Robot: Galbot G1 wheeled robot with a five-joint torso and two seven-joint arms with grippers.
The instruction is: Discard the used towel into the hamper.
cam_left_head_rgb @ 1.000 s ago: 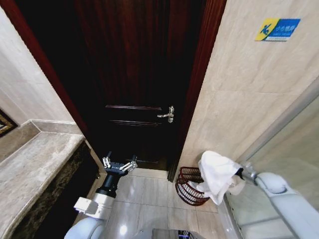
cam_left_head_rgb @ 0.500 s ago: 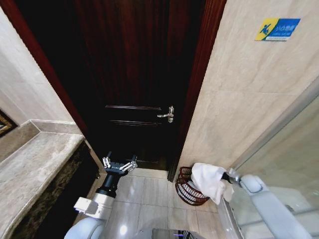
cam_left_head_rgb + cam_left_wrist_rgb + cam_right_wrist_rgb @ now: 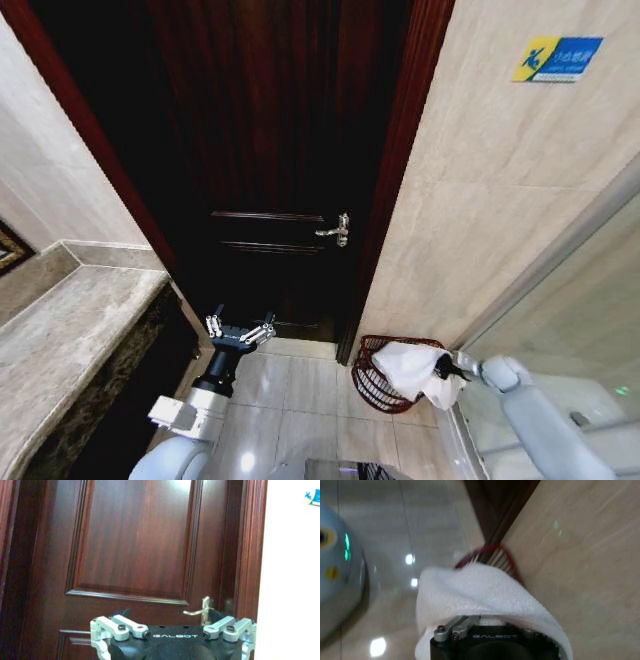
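Observation:
The white towel (image 3: pixel 405 365) hangs from my right gripper (image 3: pixel 441 368), which is shut on it, and sags into the mouth of the reddish-brown woven hamper (image 3: pixel 367 386) on the floor by the door frame. In the right wrist view the towel (image 3: pixel 480 592) drapes over the gripper and hides its fingertips, with the hamper's rim (image 3: pixel 492 550) just beyond. My left gripper (image 3: pixel 240 333) is held still at mid height in front of the door, open and holding nothing; it is also seen in the left wrist view (image 3: pixel 172 628).
A dark wooden door with a silver handle (image 3: pixel 337 230) stands straight ahead. A marble counter (image 3: pixel 60 330) runs along the left. A glass partition (image 3: pixel 590 330) and a beige tiled wall close the right side. Pale floor tiles (image 3: pixel 300 395) lie between.
My right arm has come down and forward with the towel, from above the hamper's rim to its mouth. The left arm has not moved.

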